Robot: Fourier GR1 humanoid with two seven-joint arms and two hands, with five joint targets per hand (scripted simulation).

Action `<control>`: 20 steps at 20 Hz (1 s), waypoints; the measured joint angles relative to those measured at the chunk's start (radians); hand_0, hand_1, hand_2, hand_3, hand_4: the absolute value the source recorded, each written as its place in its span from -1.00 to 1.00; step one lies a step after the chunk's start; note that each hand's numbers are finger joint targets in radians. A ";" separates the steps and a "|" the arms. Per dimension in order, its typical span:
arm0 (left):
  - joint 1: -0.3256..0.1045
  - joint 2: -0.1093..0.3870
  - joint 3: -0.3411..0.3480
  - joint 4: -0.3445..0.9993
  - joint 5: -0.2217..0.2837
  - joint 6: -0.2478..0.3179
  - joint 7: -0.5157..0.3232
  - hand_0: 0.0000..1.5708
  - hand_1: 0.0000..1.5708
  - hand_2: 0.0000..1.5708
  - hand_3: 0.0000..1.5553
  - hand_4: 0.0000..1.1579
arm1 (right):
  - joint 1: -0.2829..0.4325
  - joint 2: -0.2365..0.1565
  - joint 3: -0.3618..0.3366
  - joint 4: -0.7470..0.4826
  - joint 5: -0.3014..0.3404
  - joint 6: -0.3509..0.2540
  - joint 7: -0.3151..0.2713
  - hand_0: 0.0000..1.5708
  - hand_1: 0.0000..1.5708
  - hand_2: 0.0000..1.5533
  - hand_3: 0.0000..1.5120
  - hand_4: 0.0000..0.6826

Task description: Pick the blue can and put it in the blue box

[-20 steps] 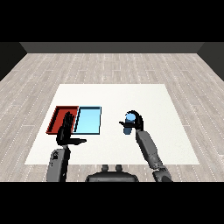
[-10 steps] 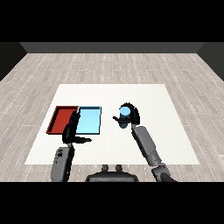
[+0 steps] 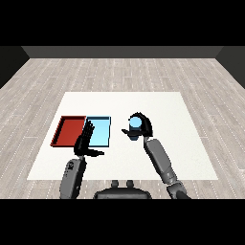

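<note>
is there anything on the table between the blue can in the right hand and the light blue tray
Nothing visible. The right hand holds the small blue cylindrical can right of the light blue rectangular tray, with only bare white table between. The open left hand overlaps the tray's left edge, not that path.

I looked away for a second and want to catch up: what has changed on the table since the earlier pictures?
The right hand, its fingers curled round the blue can, has carried it left, toward the blue tray. The can is not yet over the tray. The left hand has shifted slightly right and stays open at the trays' near edge. The red tray and blue tray have not moved.
</note>
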 measured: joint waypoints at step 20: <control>-0.189 -0.007 -0.278 0.206 0.037 0.256 0.037 -1.00 -1.00 -1.00 -1.00 -1.00 | 0.010 0.002 0.051 -0.028 0.012 0.040 -0.009 0.81 0.81 0.87 0.88 0.83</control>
